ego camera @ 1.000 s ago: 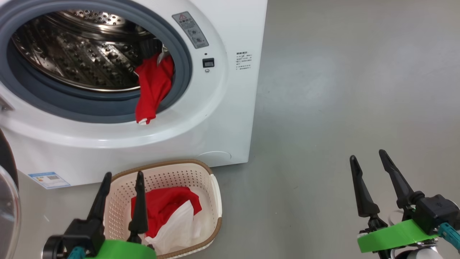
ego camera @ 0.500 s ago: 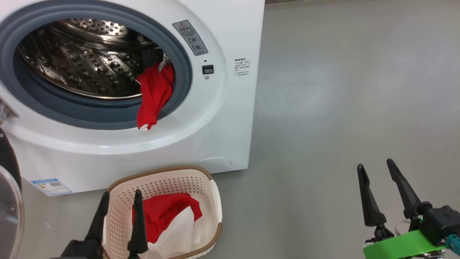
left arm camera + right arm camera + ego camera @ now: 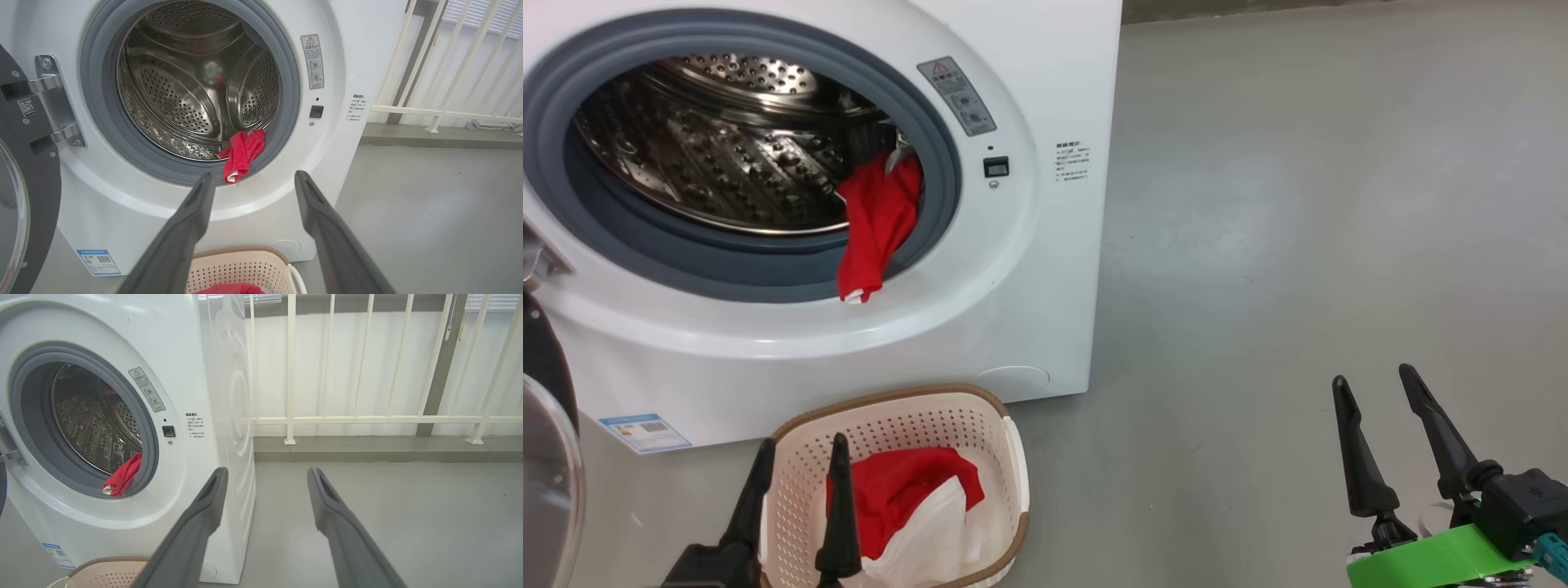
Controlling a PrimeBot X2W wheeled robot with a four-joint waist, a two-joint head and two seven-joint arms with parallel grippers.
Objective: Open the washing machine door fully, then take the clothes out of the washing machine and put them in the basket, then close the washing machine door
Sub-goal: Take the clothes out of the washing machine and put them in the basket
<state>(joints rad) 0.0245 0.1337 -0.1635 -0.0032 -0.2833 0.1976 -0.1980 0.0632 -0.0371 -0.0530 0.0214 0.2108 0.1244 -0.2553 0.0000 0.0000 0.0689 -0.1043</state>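
Unloading in progress | washing machine door [image 3: 36,175] swung open: done | red-and-white clothes [image 3: 890,498] in basket [image 3: 1009,457]: done | one red garment [image 3: 876,220] draped over drum gasket [image 3: 768,279] of washing machine [image 3: 1045,278]: pending | door closing: pending | left tool [image 3: 802,443] and right tool [image 3: 1374,374] spread, empty

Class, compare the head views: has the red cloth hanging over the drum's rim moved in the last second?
No. The red cloth hangs at the same spot on the grey door seal; the whole view shifted, so the camera moved.
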